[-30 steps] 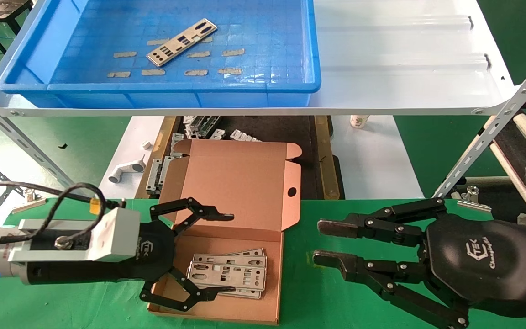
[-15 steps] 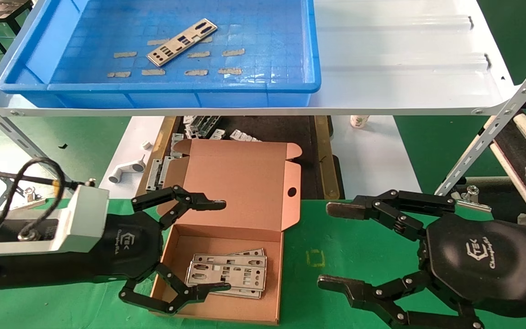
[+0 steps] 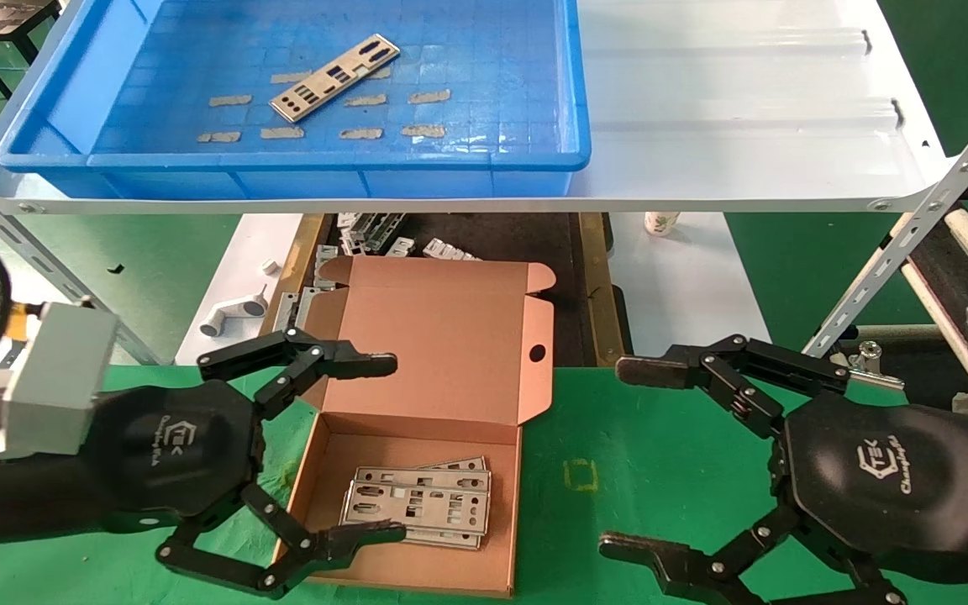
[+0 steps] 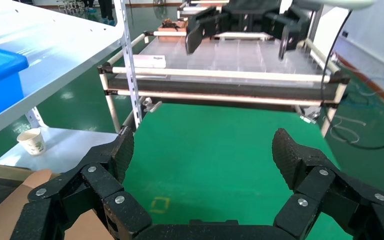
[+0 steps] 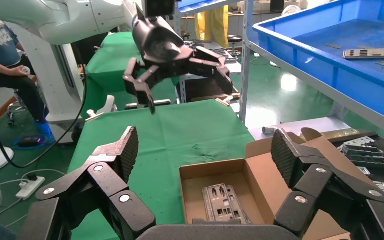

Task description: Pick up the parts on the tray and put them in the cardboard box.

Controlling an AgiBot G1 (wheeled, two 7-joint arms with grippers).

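Observation:
The blue tray point(image 3: 282, 160) sits on the shelf at the far left and holds one silvery punched part point(image 3: 334, 77). The cardboard box point(image 3: 442, 336) lies open on the green table, with a few parts point(image 3: 417, 502) stacked inside. My left gripper point(image 3: 387, 447) is open wide and empty, its fingers straddling the box's left end. My right gripper point(image 3: 618, 458) is open wide and empty over the green table, right of the box. The right wrist view shows the box point(image 5: 207, 172), its parts point(image 5: 222, 202), the tray point(image 5: 330, 65) and the left gripper point(image 5: 187, 95).
The white sheet-metal shelf point(image 3: 744, 126) overhangs the far side, with slanted struts point(image 3: 896, 252) at right. Below it lie grey brackets point(image 3: 291, 315), a white plastic elbow point(image 3: 232, 315) and a paper cup point(image 3: 660, 223). A yellow square mark point(image 3: 581, 475) is on the green cloth.
My left gripper has drawn back to the left, off the box's inside, staying open and empty. My right gripper has opened from nearly closed to wide.

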